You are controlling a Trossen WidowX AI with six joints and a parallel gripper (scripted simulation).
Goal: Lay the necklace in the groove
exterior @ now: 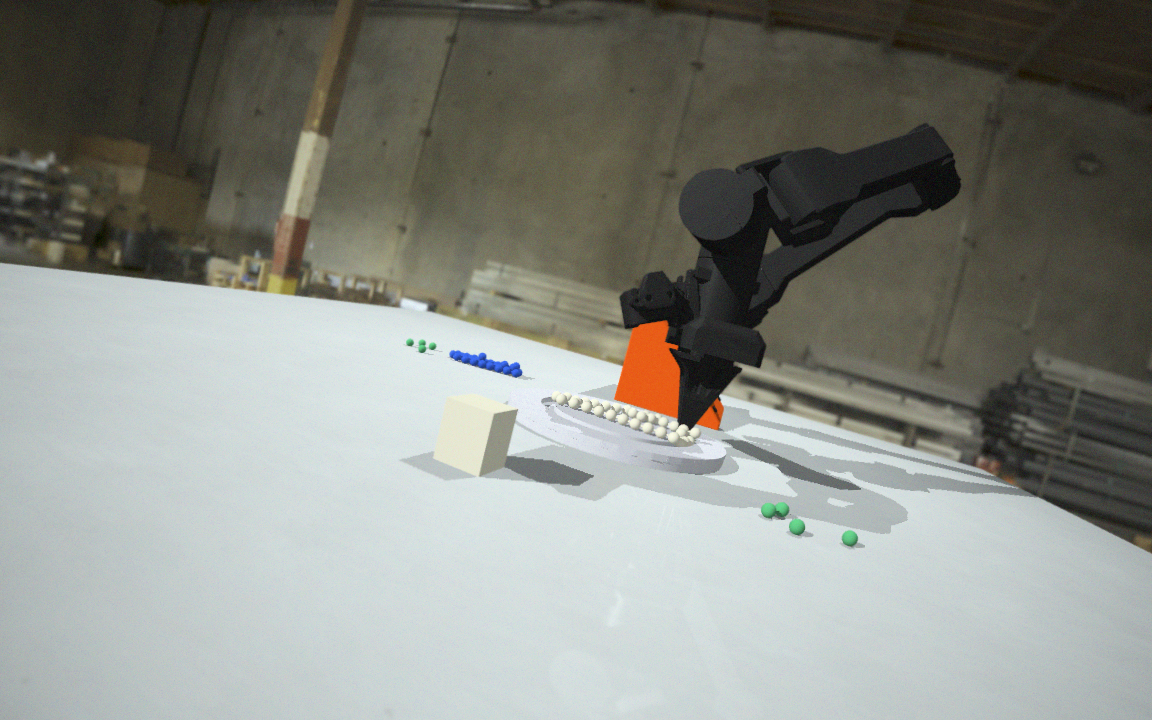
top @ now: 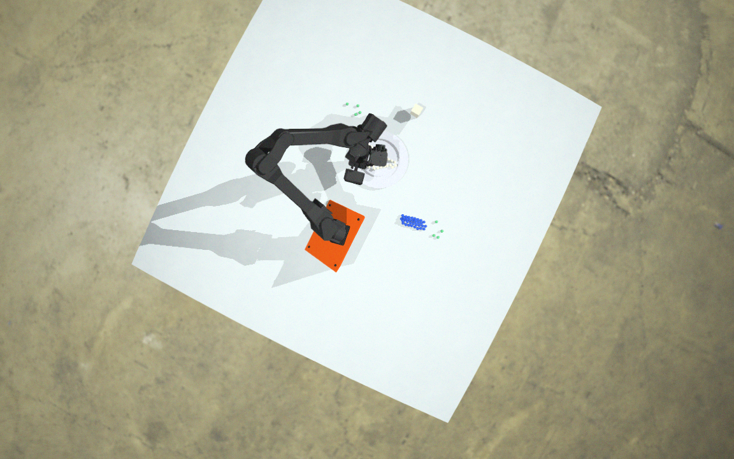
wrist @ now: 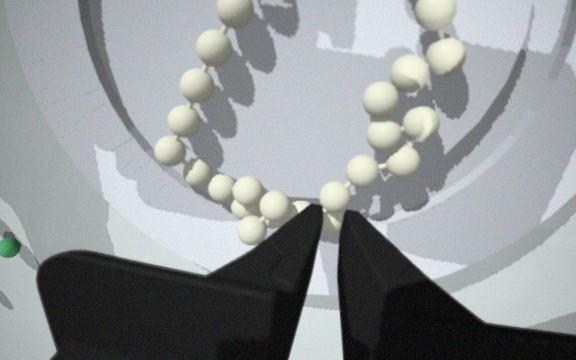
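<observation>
The pearl bead necklace [exterior: 620,413] [wrist: 183,120] lies as a loop on the round pale bead board [top: 403,155] [exterior: 598,443] [wrist: 293,125]. Most of the strand rests on the board's inner face, inside the ring groove [wrist: 97,70]. It is bunched up where it meets my fingertips near the groove. My gripper [exterior: 686,422] [wrist: 331,219] points down at the board's near rim and is shut on a bead of the necklace. The arm hides part of the board in the overhead view.
A cream cube [top: 417,109] [exterior: 474,434] stands beside the board. A blue bead strand [top: 413,222] [exterior: 486,361] lies farther off, with green beads [top: 437,231] [exterior: 421,343] by it. More loose green beads [top: 351,108] [exterior: 795,526] [wrist: 8,247] lie near the board. The arm stands on an orange base plate [top: 335,242] [exterior: 647,371].
</observation>
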